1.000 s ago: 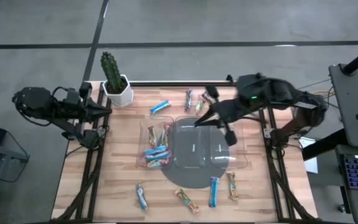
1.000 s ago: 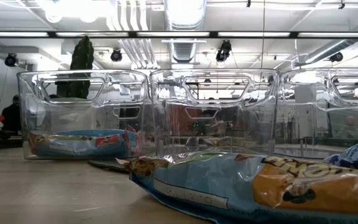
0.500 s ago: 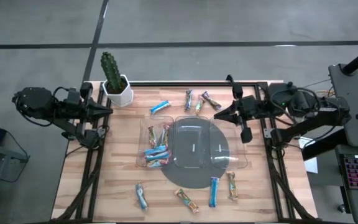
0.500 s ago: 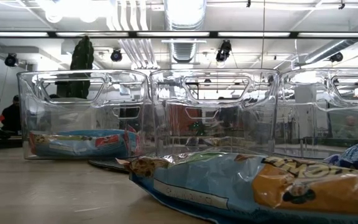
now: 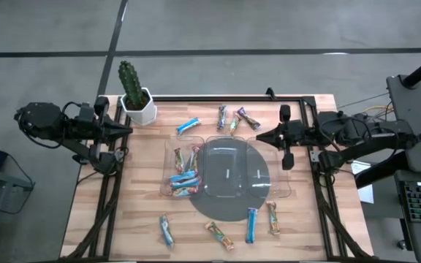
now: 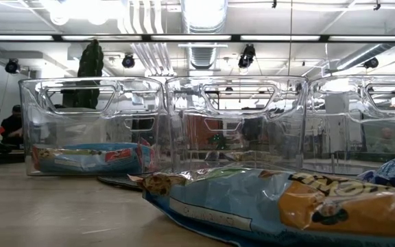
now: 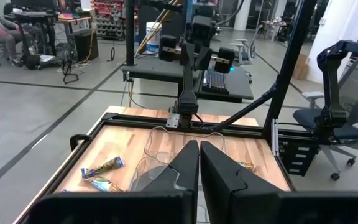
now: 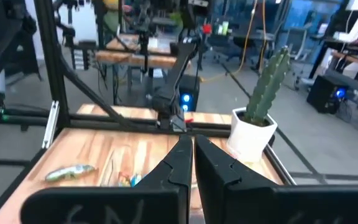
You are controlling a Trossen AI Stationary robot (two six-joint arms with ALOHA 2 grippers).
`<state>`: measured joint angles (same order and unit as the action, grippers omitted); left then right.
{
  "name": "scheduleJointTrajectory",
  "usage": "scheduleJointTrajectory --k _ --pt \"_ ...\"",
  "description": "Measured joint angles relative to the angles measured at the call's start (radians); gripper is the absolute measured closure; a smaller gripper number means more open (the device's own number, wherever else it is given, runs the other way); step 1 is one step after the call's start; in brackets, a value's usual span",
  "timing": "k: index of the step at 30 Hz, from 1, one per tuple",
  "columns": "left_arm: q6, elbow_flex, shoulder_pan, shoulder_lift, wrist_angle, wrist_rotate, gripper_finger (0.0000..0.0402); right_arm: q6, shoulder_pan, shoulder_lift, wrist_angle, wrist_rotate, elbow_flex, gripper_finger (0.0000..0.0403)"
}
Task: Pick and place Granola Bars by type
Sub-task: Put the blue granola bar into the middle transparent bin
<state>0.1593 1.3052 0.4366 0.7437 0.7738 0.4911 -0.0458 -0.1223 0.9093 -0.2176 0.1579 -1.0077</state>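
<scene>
Granola bars lie scattered on the wooden table. Several are piled in the left compartment point(image 5: 183, 172) of the clear tray point(image 5: 286, 191). A blue one point(image 5: 188, 126) and three others point(image 5: 234, 118) lie near the far edge, and several more point(image 5: 251, 224) lie near the front. My right gripper point(image 5: 258, 136) hangs shut over the tray's far right corner, pointing toward the table's left. My left gripper point(image 5: 129, 130) waits shut at the left edge and holds nothing. In the low view a bar point(image 6: 273, 202) lies on the tabletop in front of the tray point(image 6: 235, 116).
A potted cactus point(image 5: 134, 93) stands at the far left corner. The tray sits on a dark round mat point(image 5: 225, 210). A black frame point(image 5: 320, 183) rims the table. Bare wood shows between the tray and the left edge.
My right gripper has drawn back from over the tray's middle toward the table's right edge, the arm folding in and the gripper coming level. The bars and the tray have stayed where they were.
</scene>
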Motion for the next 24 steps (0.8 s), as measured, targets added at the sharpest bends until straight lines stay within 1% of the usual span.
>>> scheduleJointTrajectory --k 3,6,9,13,16,19,24 --pt "-0.003 0.000 0.000 0.003 0.000 0.000 0.0402 -0.001 0.001 -0.030 0.122 0.003 0.093 0.0394" --pt "-0.004 -0.002 0.000 0.005 0.000 0.000 0.0402 -0.021 0.003 -0.057 0.282 0.007 0.174 0.0394" --pt "-0.024 -0.013 0.000 0.004 -0.013 0.000 0.0402 -0.016 0.002 -0.070 0.400 0.064 0.231 0.0394" --pt "-0.064 -0.068 0.000 -0.014 -0.058 0.000 0.0402 0.074 0.003 -0.071 0.426 0.182 0.243 0.0394" --pt "-0.056 -0.124 -0.001 -0.039 -0.088 0.007 0.0402 0.091 0.003 -0.068 0.425 0.210 0.236 0.0394" --pt "-0.043 -0.192 -0.003 -0.060 -0.151 0.060 0.0402 0.072 0.003 -0.069 0.424 0.216 0.226 0.0394" --pt "-0.016 -0.303 -0.003 -0.086 -0.212 0.155 0.0402 0.064 0.006 -0.072 0.408 0.296 0.211 0.0394"
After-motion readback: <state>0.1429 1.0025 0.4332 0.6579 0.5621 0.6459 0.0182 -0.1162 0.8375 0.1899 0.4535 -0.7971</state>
